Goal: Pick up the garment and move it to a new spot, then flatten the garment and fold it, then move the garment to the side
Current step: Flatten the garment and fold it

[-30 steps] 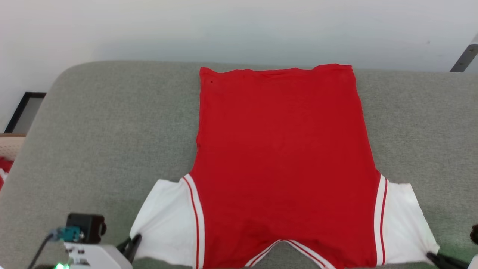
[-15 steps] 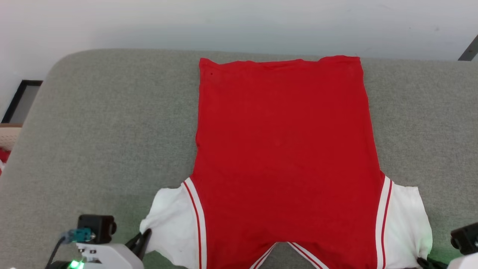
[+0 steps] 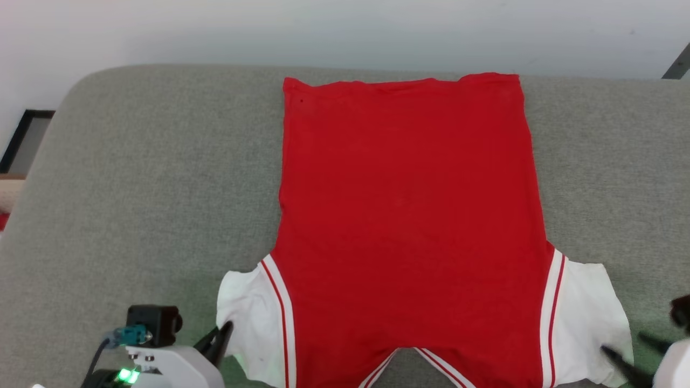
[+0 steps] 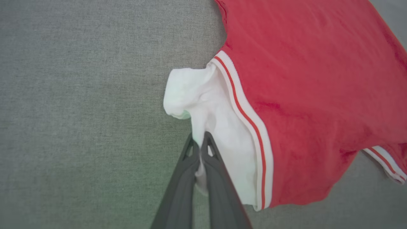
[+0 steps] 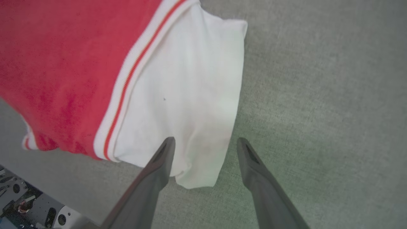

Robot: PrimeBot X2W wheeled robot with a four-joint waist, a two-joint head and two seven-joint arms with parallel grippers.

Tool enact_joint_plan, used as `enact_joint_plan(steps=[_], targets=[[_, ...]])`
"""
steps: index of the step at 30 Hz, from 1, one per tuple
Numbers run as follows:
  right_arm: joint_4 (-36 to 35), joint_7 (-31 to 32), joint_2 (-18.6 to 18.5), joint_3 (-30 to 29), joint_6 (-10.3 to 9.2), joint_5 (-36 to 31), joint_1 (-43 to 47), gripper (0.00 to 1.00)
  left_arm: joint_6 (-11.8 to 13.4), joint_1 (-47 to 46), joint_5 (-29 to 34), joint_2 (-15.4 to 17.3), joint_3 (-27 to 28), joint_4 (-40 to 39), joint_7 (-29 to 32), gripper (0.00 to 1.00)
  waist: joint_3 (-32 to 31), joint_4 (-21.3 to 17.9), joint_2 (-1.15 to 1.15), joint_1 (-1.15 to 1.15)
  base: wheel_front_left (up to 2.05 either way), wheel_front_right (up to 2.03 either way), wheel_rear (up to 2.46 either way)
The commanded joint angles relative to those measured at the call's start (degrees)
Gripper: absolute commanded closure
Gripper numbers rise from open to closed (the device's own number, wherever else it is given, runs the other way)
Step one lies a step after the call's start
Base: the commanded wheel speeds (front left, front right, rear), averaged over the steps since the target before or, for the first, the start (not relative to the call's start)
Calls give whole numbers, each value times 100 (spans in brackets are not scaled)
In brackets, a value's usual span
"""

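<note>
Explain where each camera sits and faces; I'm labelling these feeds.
Head view: on the head, looking forward and down at the garment on the grey fabric surface; left gripper lower left, right gripper lower right.
Left wrist view: on the left wrist, looking along its fingers, shut on one sleeve.
Right wrist view: on the right wrist, looking along its open fingers, straddling the other sleeve's edge.
Shared: all three show the garment and that surface.

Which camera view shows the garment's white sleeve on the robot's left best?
The left wrist view: the left sleeve of the garment lies close and bunched, the left gripper fingers shut on its edge. The head view shows it small, at the lower left. The right wrist view shows the opposite sleeve.
</note>
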Motion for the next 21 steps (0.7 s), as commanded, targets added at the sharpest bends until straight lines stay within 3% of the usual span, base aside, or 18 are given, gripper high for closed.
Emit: enact_joint_plan(steps=[1,5,9,16,21], targets=[[-182,74,-25,-158,-6,5,7,0,-47,-68,67,-33,-5,-1,-36,100,56,48,0,0,0,0,0],[-815,209,-70,-547,-6,-222,-351,0,-117,-234,149,-118,-85,12,-13,100,243,193,0,0,0,0,0],[-802,-77,-108,-595,-6,-545,-1178,0,-276,-527,270,-279,-177,56,3,100,523,402,0,0,0,0,0],[783,-698,-128,-289,-6,-1120,-3252,0,-658,-1201,501,-636,-426,260,127,100,1070,886,0,0,0,0,0],[2273,-677,-74,141,-6,-1114,-4610,0,-954,-1656,632,-915,-589,482,203,100,1357,1261,0,0,0,0,0]])
